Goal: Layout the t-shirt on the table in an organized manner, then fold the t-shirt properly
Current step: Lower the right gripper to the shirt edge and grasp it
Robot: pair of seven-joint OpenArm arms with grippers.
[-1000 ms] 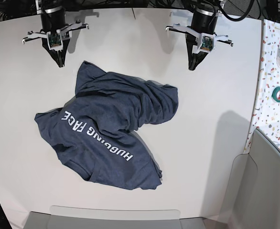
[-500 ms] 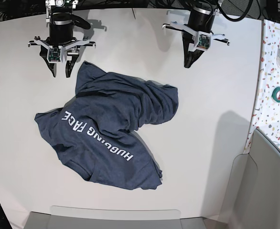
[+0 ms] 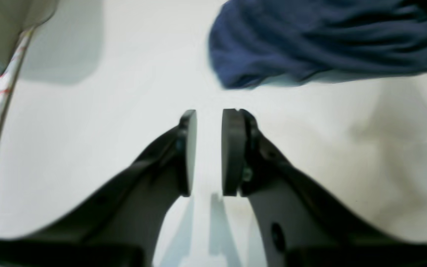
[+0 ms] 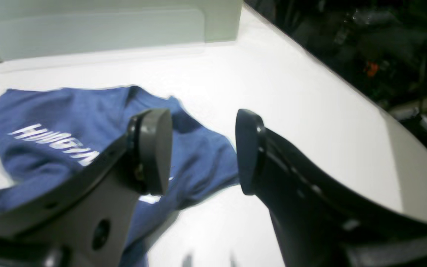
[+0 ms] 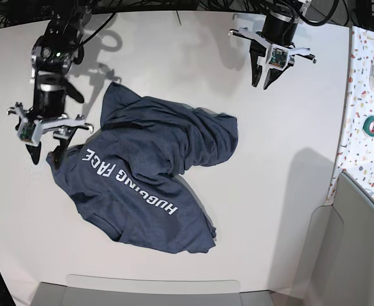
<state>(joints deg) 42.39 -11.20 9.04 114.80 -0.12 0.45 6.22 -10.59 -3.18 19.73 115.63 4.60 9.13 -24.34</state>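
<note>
Shirt (image 5: 149, 175) is lying crumpled mid-bench (image 5: 283, 159), lettering side up, white "HUGGING FACE" running diagonally, one bunched fold reaching toward the far right in base view.

Right hand (image 5: 44, 155) is hanging at the shirt's left edge in base view, pointing down, arm angling in from the top left corner. Jaws are standing well apart in the wrist view, nothing between them; one finger (image 4: 154, 150) is over the blue cloth, the other over bare bench just beside the shirt's edge. Can't tell if the tips are touching the fabric.

Left hand (image 5: 268, 80) is sitting at the far side, pointing down at bare bench, well apart from the shirt. Jaws are showing a narrow gap, gripping nothing; the shirt's bunched edge is lying ahead of the fingertips (image 3: 232, 148), not touching.
</note>
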